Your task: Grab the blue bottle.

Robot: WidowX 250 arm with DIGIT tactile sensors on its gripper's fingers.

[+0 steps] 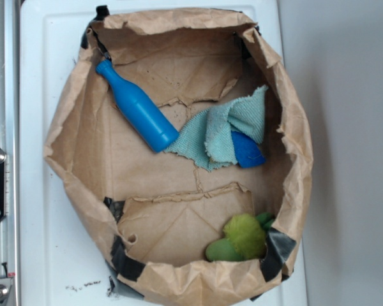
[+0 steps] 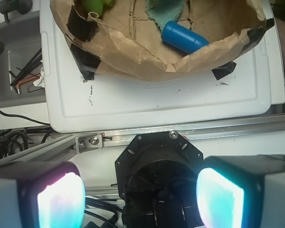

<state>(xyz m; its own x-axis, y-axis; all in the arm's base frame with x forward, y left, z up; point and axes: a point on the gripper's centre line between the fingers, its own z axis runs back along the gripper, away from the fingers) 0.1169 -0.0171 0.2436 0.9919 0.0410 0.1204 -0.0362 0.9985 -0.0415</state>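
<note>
The blue bottle (image 1: pixel 137 107) lies on its side in the back left of a crumpled brown paper bag (image 1: pixel 70 121), neck toward the far left corner and base touching a teal cloth (image 1: pixel 233 131). In the wrist view the bottle's (image 2: pixel 184 38) body shows over the bag's rim (image 2: pixel 133 57), far ahead of me. My gripper (image 2: pixel 140 197) is open, its two glowing pads wide apart with nothing between them. It hangs over the robot's black base (image 2: pixel 156 161), outside the bag. The gripper does not show in the exterior view.
A darker blue chunky object (image 1: pixel 247 150) sits half under the cloth. A green plush toy (image 1: pixel 242 237) lies in the bag's near right corner. The bag stands on a white board (image 2: pixel 156 99), bordered by an aluminium rail (image 2: pixel 180 130). Cables (image 2: pixel 19 76) lie to the left.
</note>
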